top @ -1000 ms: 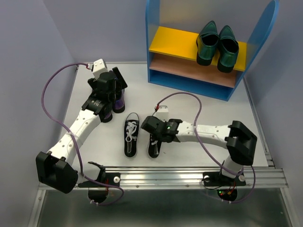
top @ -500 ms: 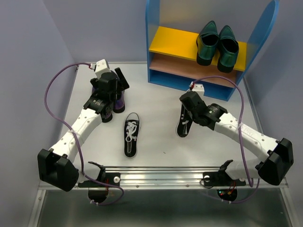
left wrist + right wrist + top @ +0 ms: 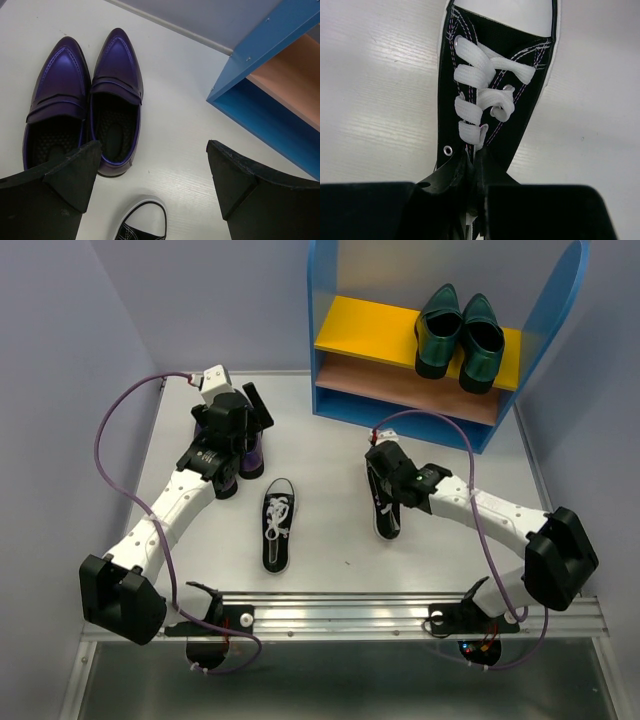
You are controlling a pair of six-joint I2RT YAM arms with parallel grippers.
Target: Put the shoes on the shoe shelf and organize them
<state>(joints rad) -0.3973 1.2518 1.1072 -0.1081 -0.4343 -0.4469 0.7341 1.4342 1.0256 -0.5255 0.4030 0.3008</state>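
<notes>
My right gripper (image 3: 384,472) is shut on the heel end of a black canvas sneaker (image 3: 388,508) with white laces, its toe pointing at the shelf. In the right wrist view the closed gripper (image 3: 476,196) pinches the sneaker (image 3: 496,85) at its collar. The second sneaker (image 3: 278,527) lies at table centre. My left gripper (image 3: 238,436) is open above the pair of dark purple shoes (image 3: 250,454). The left wrist view shows that pair (image 3: 116,95) beyond the open gripper (image 3: 155,192). The green loafers (image 3: 459,332) stand on the shoe shelf's yellow board (image 3: 365,328).
The shelf's tan middle board (image 3: 400,388) and blue base (image 3: 395,420) hold nothing. The shelf's blue corner (image 3: 272,92) is at the right of the left wrist view, with the second sneaker's toe (image 3: 145,222) at the bottom. Grey walls flank the table.
My right arm carried the sneaker from beside its mate up and right toward the shelf, then drew back a little left. The left arm barely moved.
</notes>
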